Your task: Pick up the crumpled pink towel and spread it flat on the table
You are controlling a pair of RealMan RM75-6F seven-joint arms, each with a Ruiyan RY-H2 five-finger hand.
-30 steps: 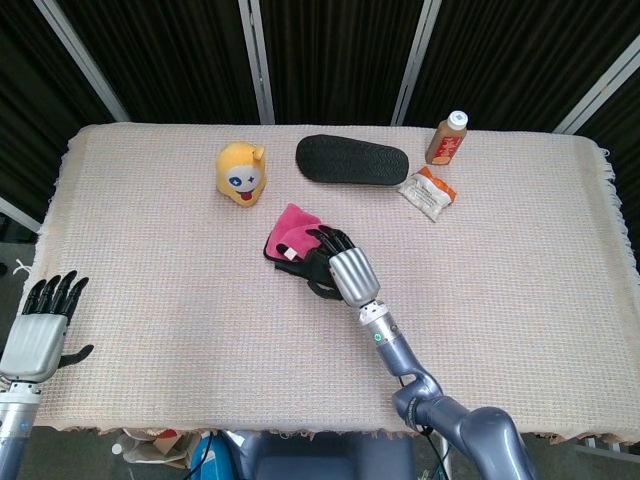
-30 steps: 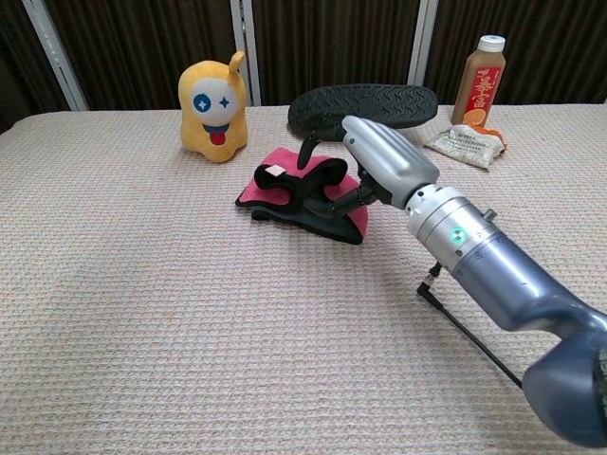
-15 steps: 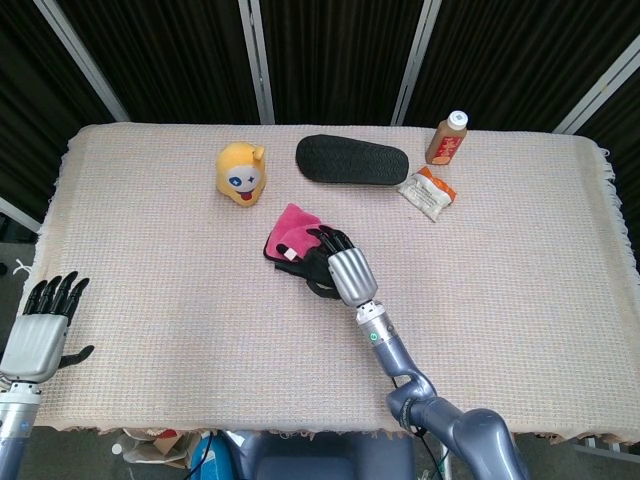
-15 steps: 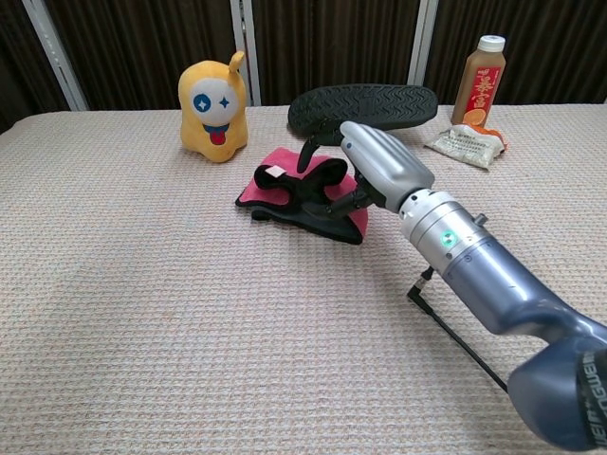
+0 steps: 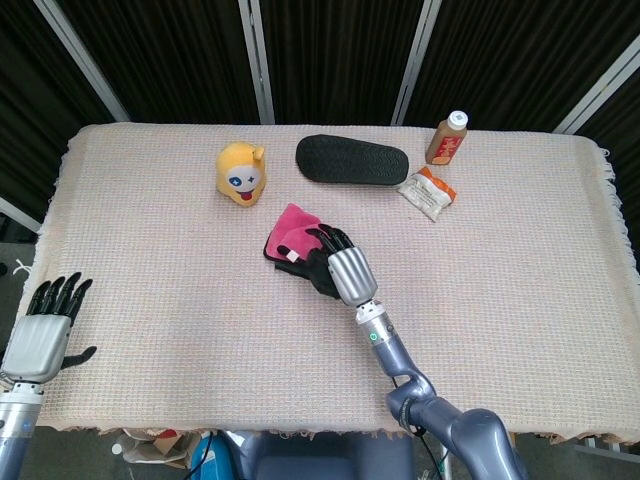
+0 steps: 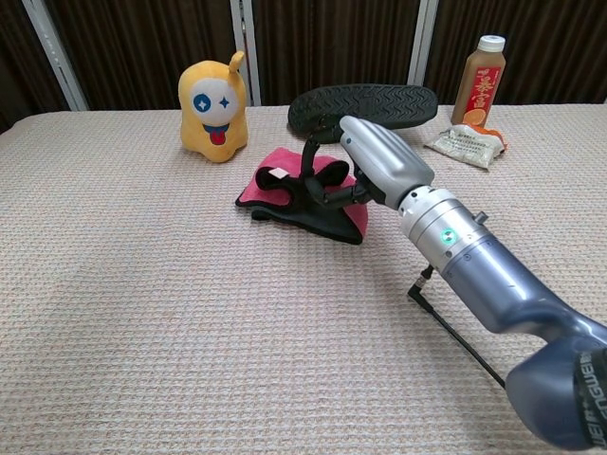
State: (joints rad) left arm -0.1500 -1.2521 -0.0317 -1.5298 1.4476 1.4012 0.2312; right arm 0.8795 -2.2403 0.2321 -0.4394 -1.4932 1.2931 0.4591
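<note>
Not much changed since before: your right hand curled its fingers a bit tighter on the pink towel. Towel's mid-table, bunched under & between those fingers. Left hand stays off the edge, fingers apart, holding nothing.

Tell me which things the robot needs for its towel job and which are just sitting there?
Needed: pink towel, right hand resting on it, table.
Just sitting: yellow toy, black shoe sole, bottle, snack packet, left hand.
</note>
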